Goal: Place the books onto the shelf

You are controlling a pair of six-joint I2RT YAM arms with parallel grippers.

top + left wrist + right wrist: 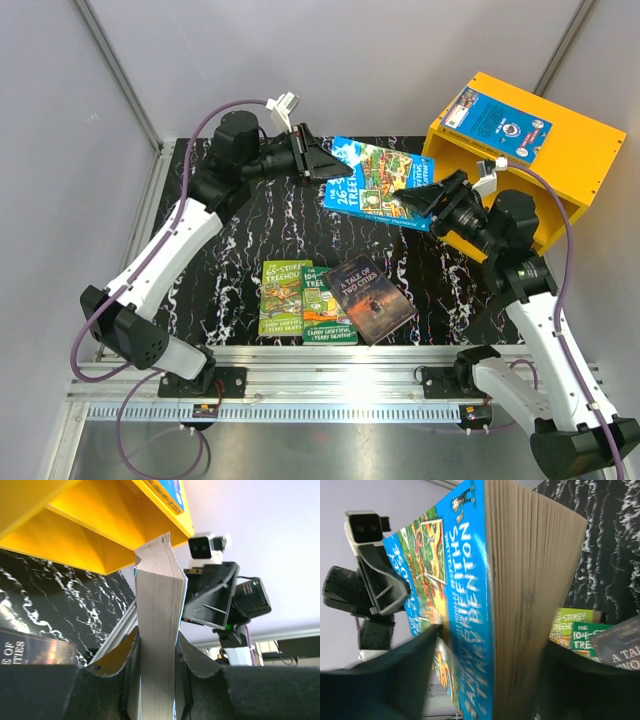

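The left gripper (322, 164) is clamped on one end of a blue book (375, 180), up over the table (240, 230) just left of the yellow shelf (570, 170). The right gripper (425, 198) has fingers on both sides of the other end, but I cannot tell if they squeeze. Two green books (283, 295) and a brown book (370, 297) lie near.

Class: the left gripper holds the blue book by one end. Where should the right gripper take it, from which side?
Probably the blue book at its free end by the shelf, from the right, a finger on each cover: it's thin.
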